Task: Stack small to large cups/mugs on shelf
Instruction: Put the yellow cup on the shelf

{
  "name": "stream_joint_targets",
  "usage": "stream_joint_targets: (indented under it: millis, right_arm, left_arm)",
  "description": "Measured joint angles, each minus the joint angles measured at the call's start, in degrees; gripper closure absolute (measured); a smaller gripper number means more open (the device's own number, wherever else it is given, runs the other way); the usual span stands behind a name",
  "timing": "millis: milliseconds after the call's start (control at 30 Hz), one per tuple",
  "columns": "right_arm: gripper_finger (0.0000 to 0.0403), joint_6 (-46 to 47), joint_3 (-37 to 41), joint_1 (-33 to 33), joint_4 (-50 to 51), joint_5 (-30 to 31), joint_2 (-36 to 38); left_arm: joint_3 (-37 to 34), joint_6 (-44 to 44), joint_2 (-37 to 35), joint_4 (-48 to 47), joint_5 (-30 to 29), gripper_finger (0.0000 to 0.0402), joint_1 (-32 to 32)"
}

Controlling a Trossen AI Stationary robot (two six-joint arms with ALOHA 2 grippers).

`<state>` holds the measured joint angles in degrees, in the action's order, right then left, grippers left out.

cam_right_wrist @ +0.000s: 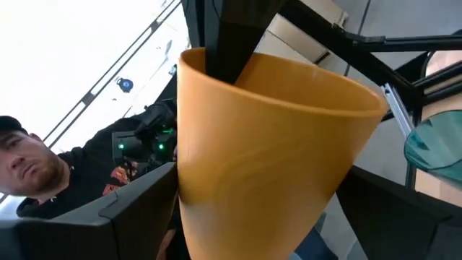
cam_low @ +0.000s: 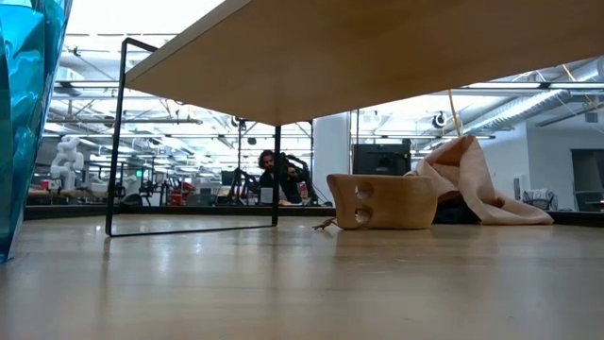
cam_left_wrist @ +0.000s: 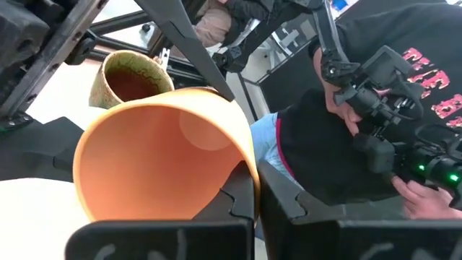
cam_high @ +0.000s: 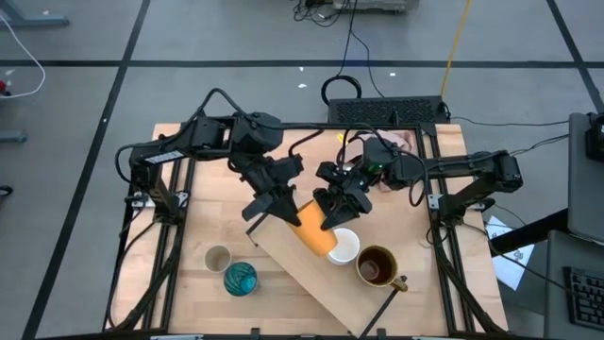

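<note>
Orange cup (cam_left_wrist: 162,159) fills both wrist views, lifted above the shelf (cam_high: 311,274) between the two arms. Left end effector (cam_high: 281,210) is pressed together on the cup's rim, one finger inside and one outside. Right end effector (cam_high: 332,210) has its fingers spread either side of the cup's wall. On the tilted shelf sit the white handled mug (cam_high: 343,246) and dark brown handled mug (cam_high: 377,266). Beside it on the counter (cam_high: 203,217) stand the beige-grey cup (cam_high: 218,258) and teal glazed cup (cam_high: 240,278). Farther back, a pinkish cloth (cam_left_wrist: 433,65) shows.
</note>
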<state>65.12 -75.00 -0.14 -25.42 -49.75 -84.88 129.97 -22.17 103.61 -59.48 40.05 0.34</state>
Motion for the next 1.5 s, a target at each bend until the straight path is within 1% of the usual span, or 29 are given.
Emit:
stream_joint_targets:
  millis: [167, 533, 733, 900, 1000, 1500]
  right_arm:
    - [0.0048, 0.3, 0.0, 0.2, -0.5, 0.7, 0.0]
    - [0.0048, 2.0, 0.0, 0.5, -2.4, 0.5, 0.0]
    - [0.0052, 1.9, 0.0, 0.5, -2.4, 0.2, 0.0]
    - [0.0065, 1.8, 0.0, 0.7, -2.4, 0.0, 0.0]
    - [0.0069, 1.5, 0.0, 0.7, -2.3, -0.2, 0.0]
    - [0.0071, 0.6, 0.0, 0.7, -2.1, -0.2, 0.0]
  left_arm:
    - [0.0, 0.0, 0.0, 0.0, 1.1, 0.0399, 0.7]
    - [0.0, 0.7, 0.0, 0.1, 0.7, 0.0394, 0.9]
    - [0.0, 0.8, 0.0, -0.1, 0.7, 0.0398, 1.0]
    - [0.0, 0.6, 0.0, 0.3, 0.1, 0.0375, 1.1]
    - [0.0, 0.2, 0.0, 0.3, -0.6, 0.0369, 1.2]
    - [-0.1, -1.1, 0.0, 0.1, 0.8, 0.0375, 1.2]
